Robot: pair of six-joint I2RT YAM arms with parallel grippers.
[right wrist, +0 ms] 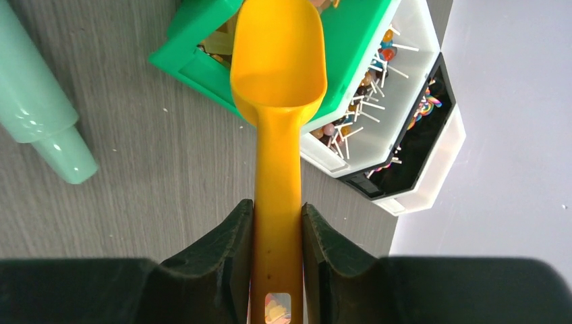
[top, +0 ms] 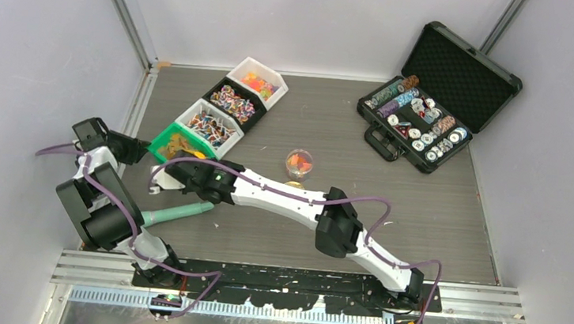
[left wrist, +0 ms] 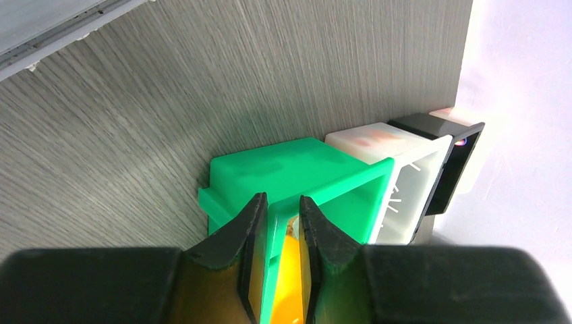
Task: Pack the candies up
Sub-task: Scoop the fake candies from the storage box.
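Closest to the arms, a pale green tube [top: 175, 215] lies flat on the desk [top: 437, 224].

Just past it, the right gripper [right wrist: 276, 209] is clamped on the handle of one orange scoop [right wrist: 278, 67]. The round end of the scoop is over the green bin [top: 160, 140]. The left gripper [left wrist: 283, 202] is at the left side of that bin. It has one finger on each side of the bin wall and it pinches the wall.

There are four bins in a row, all touching, and they run away from the arms.
- The green bin is first and has golden-brown candies [top: 186, 147] in it.
- Next is a white bin [top: 187, 113] with stripy sweets on little white sticks.
- Then comes a black bin [top: 220, 84] with stripy sweets in lots of colours.
- Last is another white bin [top: 273, 72] with bright orange, red and yellow sweets.

In the middle of the desk, well away from the bins, stands one small clear cup [top: 299, 163]. It has some orange and red sweets in it. One flat gold disc [top: 294, 184] lies just beside the cup, on the side nearer the arms.

Far off on the right is one black case [top: 455, 71] with its lid open. It has rows of round chips [top: 423, 121] in it; there are too many to count
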